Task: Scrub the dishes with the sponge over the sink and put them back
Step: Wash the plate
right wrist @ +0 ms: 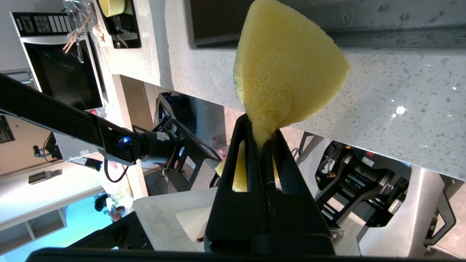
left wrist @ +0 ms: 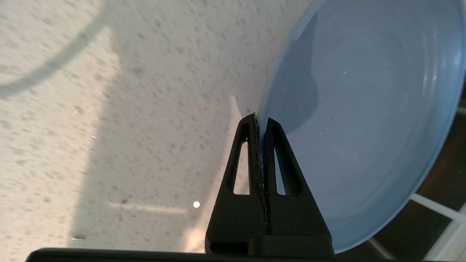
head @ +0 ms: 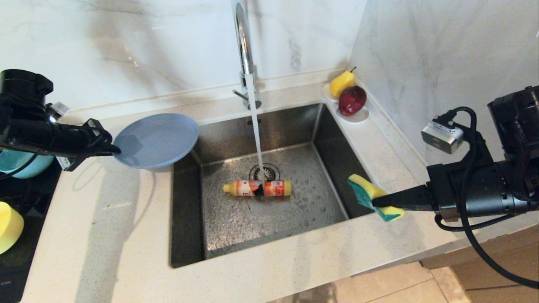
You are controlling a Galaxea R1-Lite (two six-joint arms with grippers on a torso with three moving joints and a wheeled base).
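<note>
Left gripper (head: 113,148) clamped on wide flat grey-blue plate (head: 158,139) rim, mid-left of head view; left wrist view shows pinch. Right gripper (head: 376,201) squeezing yellow rectangular sponge (head: 370,197), mid-right; green scouring side only in head view.

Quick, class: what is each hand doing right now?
Left hand: shut on the plate.
Right hand: shut on the sponge.

White marble-look walls (head: 126,38) with grey veining meet in a corner at about one o'clock. A pale speckled stone countertop (head: 126,235) fills the middle ground, lit brightly enough to carry soft shadows. At five o'clock, beige floor tiles (head: 391,286) and a wooden cabinet front (head: 497,261) show below the counter's edge. A black cooktop (head: 17,261) sits at eight o'clock.
</note>
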